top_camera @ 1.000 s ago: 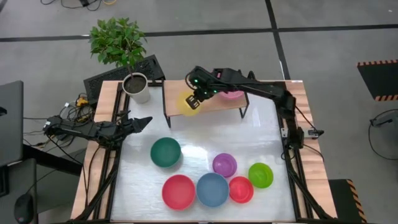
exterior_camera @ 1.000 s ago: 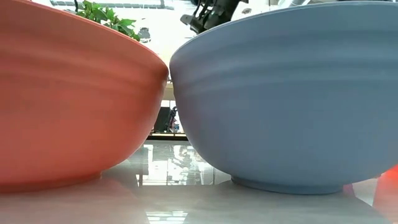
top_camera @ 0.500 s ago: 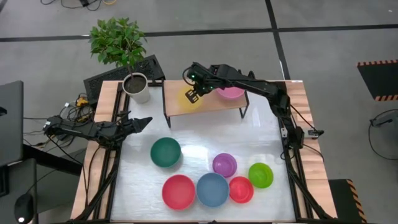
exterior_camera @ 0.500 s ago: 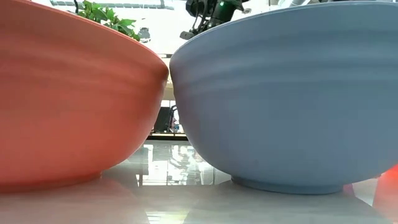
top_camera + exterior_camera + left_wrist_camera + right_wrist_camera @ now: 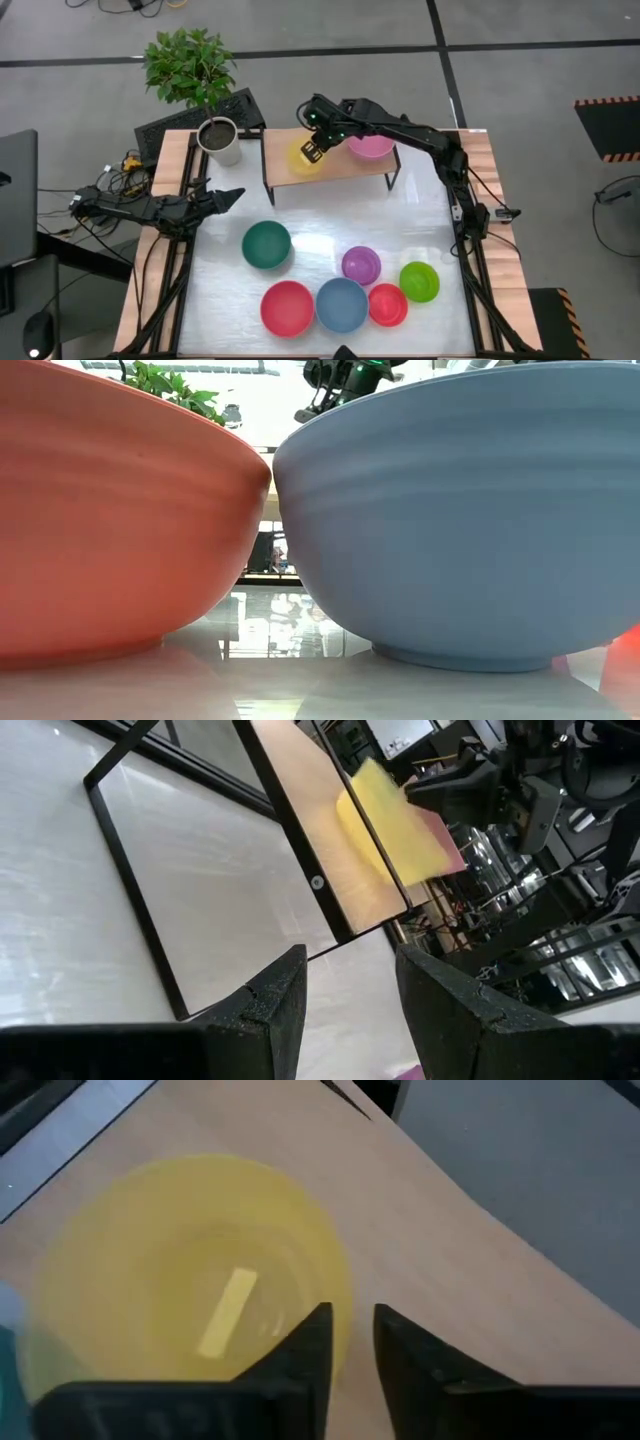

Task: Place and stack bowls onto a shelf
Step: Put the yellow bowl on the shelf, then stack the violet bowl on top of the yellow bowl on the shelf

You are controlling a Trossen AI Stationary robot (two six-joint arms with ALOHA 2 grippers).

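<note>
Right up front sat the big red plastic bowl (image 5: 288,308) touching the big blue plastic bowl (image 5: 342,305), with the small red plastic bowl (image 5: 388,305) just beside the blue one, and those two big ones basically filled the low view. A bit further back were the small light green plastic bowl (image 5: 419,282), the small purple plastic bowl (image 5: 361,265) and the dark green plastic bowl (image 5: 266,245), all on the white tabletop (image 5: 320,215). The left gripper (image 5: 347,995) waited at the table's left edge with its fingers parted and nothing between them. At the back, the low light-wood shelf on black legs (image 5: 330,168) carried the round pink plastic bowl (image 5: 372,148) and the round yellow plastic bowl (image 5: 190,1295). The right gripper (image 5: 350,1342) was opening just above the yellow bowl, fingers slightly apart, bowl sitting on the shelf's left part.
</note>
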